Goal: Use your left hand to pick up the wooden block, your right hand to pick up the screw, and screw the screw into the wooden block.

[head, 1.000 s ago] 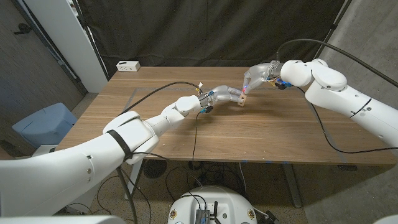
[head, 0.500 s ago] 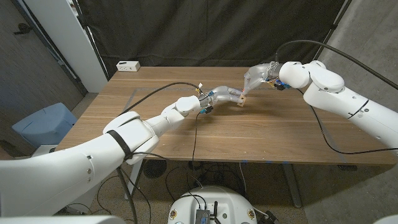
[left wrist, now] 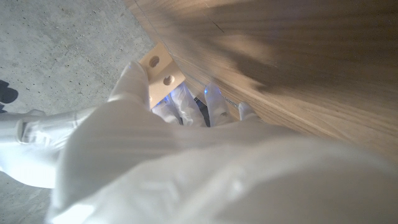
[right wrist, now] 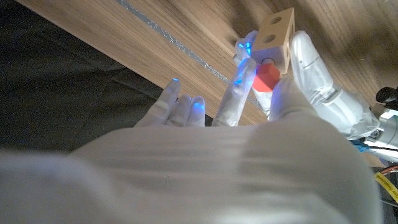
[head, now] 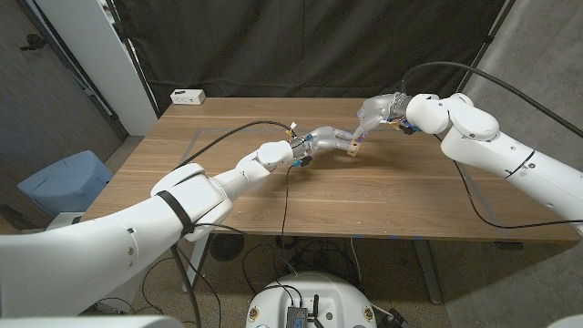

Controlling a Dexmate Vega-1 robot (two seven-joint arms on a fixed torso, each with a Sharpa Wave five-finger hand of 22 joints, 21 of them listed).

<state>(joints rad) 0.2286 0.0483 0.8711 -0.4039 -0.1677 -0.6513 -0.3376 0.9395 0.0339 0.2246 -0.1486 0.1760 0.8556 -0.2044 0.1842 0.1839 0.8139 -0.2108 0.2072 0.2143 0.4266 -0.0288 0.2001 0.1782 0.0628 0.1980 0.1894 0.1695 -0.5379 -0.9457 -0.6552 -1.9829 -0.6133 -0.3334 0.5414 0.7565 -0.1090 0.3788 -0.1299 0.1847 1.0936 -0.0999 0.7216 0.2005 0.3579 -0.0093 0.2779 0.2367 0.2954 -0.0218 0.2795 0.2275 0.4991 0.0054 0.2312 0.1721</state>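
Here the left hand (head: 335, 139) grips the wooden block (right wrist: 276, 30) above the tabletop (head: 383, 191), while the right hand (head: 375, 112) pinches the red-headed screw (right wrist: 267, 77) against its face.

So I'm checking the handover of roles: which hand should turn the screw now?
The right hand: it pinches the red-headed screw against the pale wooden block with holes, which the left hand only holds.

It looks like a robotics lab: a black curtain (head: 301, 46) hangs behind the wooden worktop (head: 364, 196), the floor (head: 77, 114) is bare concrete, and loose cables (head: 273, 264) lie under the worktop.
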